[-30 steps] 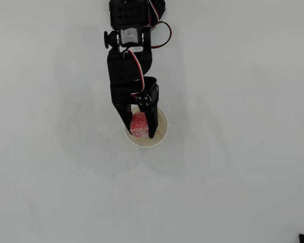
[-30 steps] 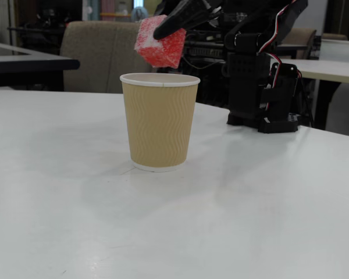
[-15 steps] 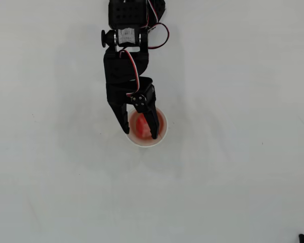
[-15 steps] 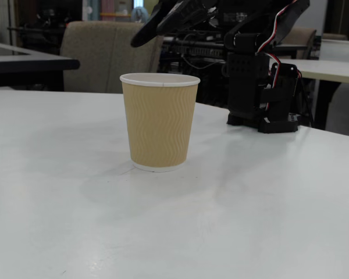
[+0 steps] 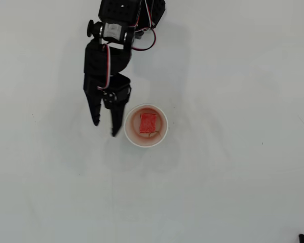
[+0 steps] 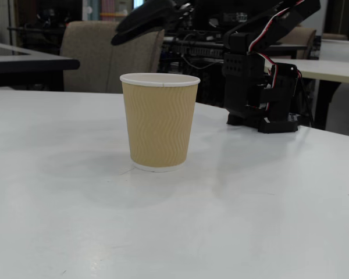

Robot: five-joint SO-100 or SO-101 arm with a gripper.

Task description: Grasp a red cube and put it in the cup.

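The red cube (image 5: 148, 123) lies inside the cup (image 5: 133, 138), on its bottom, in the overhead view. In the fixed view the cup (image 6: 160, 119) is a tan ribbed paper cup with a white rim, upright on the white table, and the cube is hidden inside it. My black gripper (image 5: 105, 128) is open and empty, its fingertips just left of the cup in the overhead view. In the fixed view only one finger (image 6: 142, 20) shows, raised above and behind the cup.
The arm's base (image 6: 262, 87) stands at the table's far right in the fixed view and at the top (image 5: 126, 15) of the overhead view. A chair (image 6: 104, 55) and desks stand behind the white table (image 6: 250, 221). A small dark thing (image 5: 301, 237) lies at the bottom right.
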